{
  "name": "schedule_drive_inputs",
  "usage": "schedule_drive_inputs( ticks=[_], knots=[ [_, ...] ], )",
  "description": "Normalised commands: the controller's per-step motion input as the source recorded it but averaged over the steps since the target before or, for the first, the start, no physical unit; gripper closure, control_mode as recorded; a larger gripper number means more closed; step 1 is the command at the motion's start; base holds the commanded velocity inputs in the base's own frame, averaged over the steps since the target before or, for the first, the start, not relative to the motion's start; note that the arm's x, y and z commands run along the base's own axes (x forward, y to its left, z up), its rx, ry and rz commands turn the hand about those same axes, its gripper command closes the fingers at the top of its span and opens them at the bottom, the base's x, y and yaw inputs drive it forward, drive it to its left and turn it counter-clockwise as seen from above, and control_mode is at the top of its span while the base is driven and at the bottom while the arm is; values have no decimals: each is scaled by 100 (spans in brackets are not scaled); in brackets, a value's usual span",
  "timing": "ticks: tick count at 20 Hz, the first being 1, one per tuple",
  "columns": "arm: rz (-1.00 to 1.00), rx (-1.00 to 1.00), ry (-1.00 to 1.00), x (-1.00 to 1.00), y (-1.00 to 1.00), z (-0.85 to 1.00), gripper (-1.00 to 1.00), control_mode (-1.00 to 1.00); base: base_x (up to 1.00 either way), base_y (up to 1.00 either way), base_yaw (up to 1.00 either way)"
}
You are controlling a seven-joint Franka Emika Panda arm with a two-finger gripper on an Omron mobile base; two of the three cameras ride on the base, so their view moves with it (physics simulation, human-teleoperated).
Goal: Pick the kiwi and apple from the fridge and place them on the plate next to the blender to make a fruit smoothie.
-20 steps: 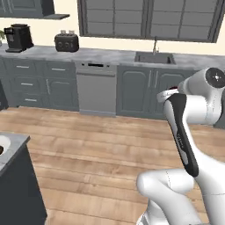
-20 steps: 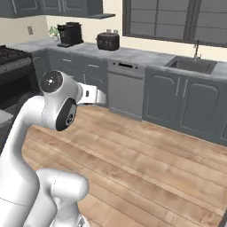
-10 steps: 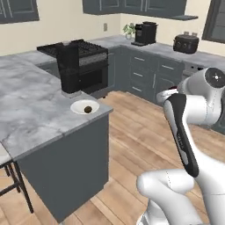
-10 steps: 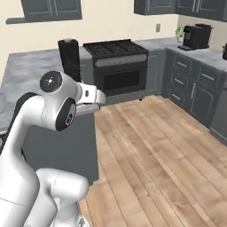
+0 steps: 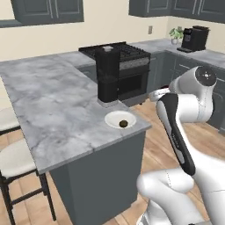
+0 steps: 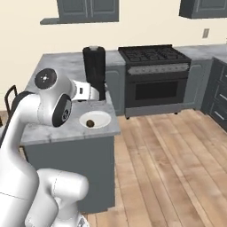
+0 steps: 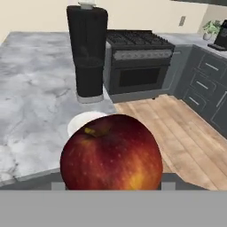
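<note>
Hand view, lower centre: the end effector [image 7: 111, 188] has hold of the apple [image 7: 111, 153], its jaws part-way open around the dark red fruit, which hides the finger tips. Behind the apple, a sliver of the white plate [image 7: 82, 121] shows on the grey marble desk [image 7: 31, 102], and the tall black blender [image 7: 88, 53] stands just beyond it in the upper left. In the left base view the plate [image 5: 115, 117] lies at the middle of the frame near the desk's corner, with the olive-brown kiwi [image 5: 124, 124] on its right part; the blender [image 5: 107, 74] stands just above it. In the right base view the kiwi [image 6: 90, 123] sits on the plate [image 6: 98, 117] at left of centre. A black stove [image 6: 155, 77] fills the upper right there.
</note>
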Motion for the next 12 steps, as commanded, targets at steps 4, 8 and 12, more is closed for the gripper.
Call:
schedule_drive_inputs(
  ticks=[4, 8, 12],
  knots=[
    [0, 0, 0, 0, 0, 0, 100, 100, 96, 0, 15],
    [3, -1, 12, 16, 0, -1, 100, -100, 49, 1, 10],
    [6, -1, 57, 61, 0, -44, 100, -100, 0, 0, 0]
  ],
)
